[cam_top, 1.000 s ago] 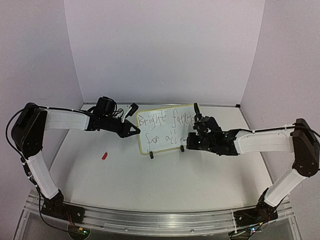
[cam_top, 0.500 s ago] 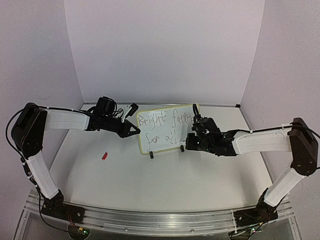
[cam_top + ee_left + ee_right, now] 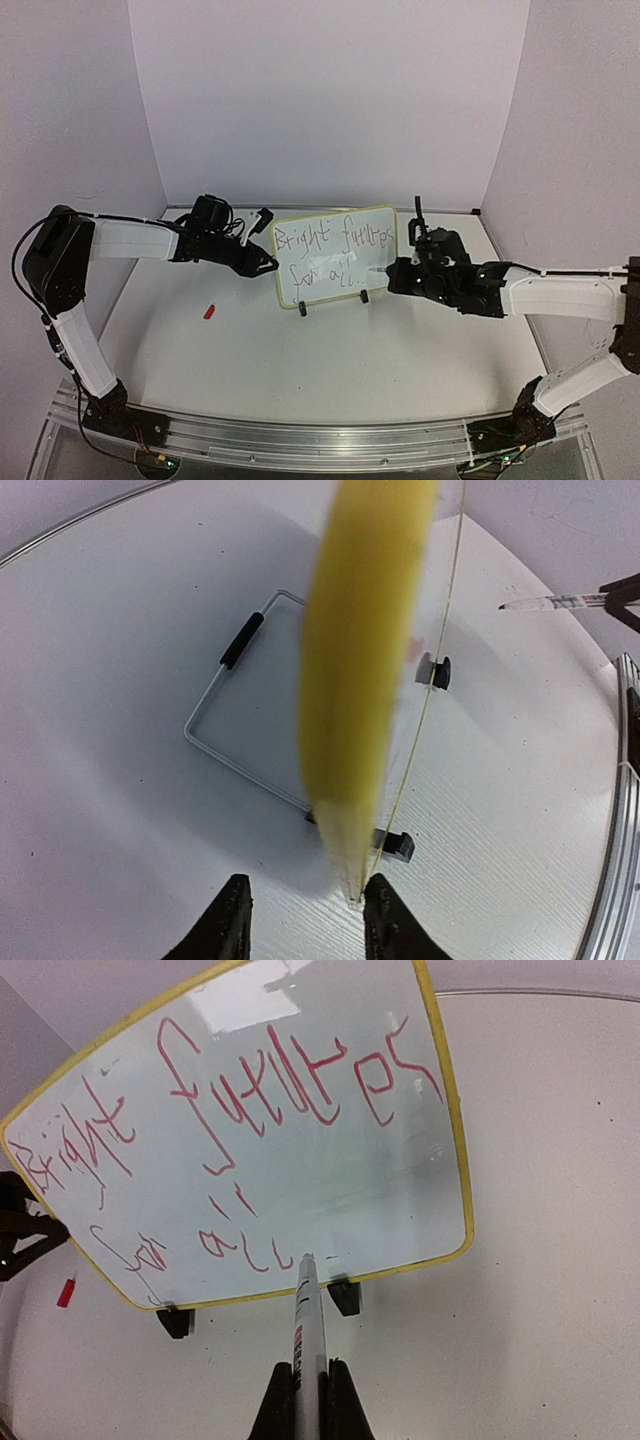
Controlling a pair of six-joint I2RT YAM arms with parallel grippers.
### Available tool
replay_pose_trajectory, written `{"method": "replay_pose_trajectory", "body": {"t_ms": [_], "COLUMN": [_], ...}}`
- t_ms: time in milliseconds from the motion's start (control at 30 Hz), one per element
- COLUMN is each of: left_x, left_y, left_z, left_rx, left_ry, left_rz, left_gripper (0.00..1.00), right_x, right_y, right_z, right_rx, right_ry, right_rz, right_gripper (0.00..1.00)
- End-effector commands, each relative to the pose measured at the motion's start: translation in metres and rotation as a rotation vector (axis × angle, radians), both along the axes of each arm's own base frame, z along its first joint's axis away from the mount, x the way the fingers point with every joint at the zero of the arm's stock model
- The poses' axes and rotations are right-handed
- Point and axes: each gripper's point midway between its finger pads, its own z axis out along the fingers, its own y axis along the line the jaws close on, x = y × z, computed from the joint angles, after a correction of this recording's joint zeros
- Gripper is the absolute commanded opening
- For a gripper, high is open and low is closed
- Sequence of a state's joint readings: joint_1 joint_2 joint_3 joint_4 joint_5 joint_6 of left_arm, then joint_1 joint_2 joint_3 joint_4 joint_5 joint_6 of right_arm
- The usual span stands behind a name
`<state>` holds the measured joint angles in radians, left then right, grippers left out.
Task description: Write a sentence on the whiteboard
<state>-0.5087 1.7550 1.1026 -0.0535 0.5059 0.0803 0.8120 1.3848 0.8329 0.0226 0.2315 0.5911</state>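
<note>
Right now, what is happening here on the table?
A robot is at work on a small whiteboard. The right claw is shut on a marker, with the tip at the board's lower part, near the end of the second line. The sentence, in red, reads roughly "Bright future for all". The left claw stands open around the board's left edge, one jaw on either side of the rim.

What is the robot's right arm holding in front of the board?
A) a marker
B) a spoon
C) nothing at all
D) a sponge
A: the right end effector is shut on a marker, and the marker's tip points at the lower part of the whiteboard.
</note>
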Motion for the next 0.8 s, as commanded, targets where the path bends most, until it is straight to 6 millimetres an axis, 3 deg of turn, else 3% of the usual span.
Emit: {"method": "replay_pose_trajectory", "body": {"t_ms": [0,100,133,200,333,433,567,667,767], "left_x": [0.001,-0.002,-0.003,-0.006,-0.014,-0.028,-0.049,-0.070,-0.093], "left_y": [0.010,0.014,0.015,0.022,0.046,0.068,0.084,0.082,0.068], "left_z": [0.004,0.003,0.003,0.004,0.018,0.031,0.047,0.060,0.072], "left_rx": [0.009,0.011,0.013,0.019,0.005,0.000,-0.010,-0.060,-0.144], "left_ry": [-0.033,-0.037,-0.037,-0.042,-0.127,-0.168,-0.179,-0.180,-0.144], "left_rz": [0.040,0.055,0.062,0.086,0.199,0.285,0.317,0.278,0.215], "left_gripper": [0.46,0.57,0.67,0.75,0.77,0.77,0.77,0.75,0.74], "right_x": [-0.003,-0.006,-0.006,-0.008,-0.012,-0.026,-0.044,-0.061,-0.079], "right_y": [-0.024,-0.031,-0.033,-0.036,-0.040,-0.043,-0.045,-0.028,-0.003], "right_z": [0.019,0.028,0.031,0.036,0.044,0.048,0.066,0.074,0.066], "right_rx": [-0.029,-0.040,-0.040,-0.035,-0.007,-0.035,-0.057,-0.020,0.055], "right_ry": [-0.043,-0.061,-0.067,-0.071,-0.029,0.025,0.064,0.109,0.209], "right_rz": [-0.058,-0.065,-0.067,-0.060,0.003,0.098,0.204,0.337,0.484], "right_gripper": [0.00,0.00,0.00,0.00,0.00,0.00,0.00,0.00,0.00]}}
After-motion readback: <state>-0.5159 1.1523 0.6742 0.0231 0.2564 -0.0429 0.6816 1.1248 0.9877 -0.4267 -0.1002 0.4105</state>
